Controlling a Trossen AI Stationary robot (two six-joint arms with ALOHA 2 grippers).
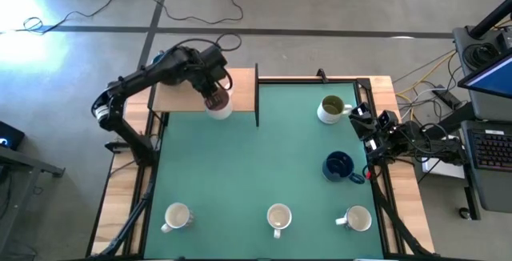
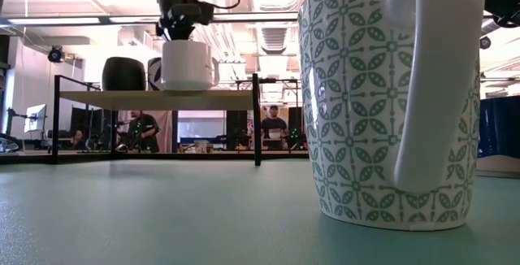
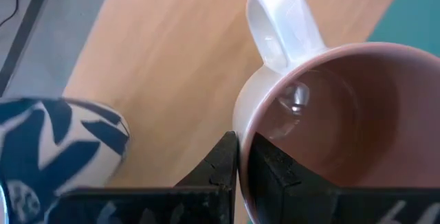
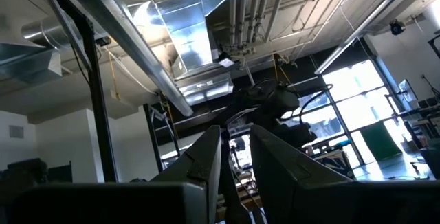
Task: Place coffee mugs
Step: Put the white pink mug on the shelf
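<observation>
Pink-lined white mug (image 3: pixel 323 121), looped handle, rim pinched by left hand (image 3: pixel 244 162)

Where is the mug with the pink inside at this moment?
In the high view the pink-inside mug is at the table's far left, at the wooden shelf's edge. The left end effector grips its rim, with a blue-patterned mug beside it.

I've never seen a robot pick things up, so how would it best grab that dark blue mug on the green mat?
Probably by the rim, from straight above: the dark blue mug stands upright with its mouth open, so one finger can go inside, one outside. Choose wall away from the handle, which points toward the table's right edge.
</observation>
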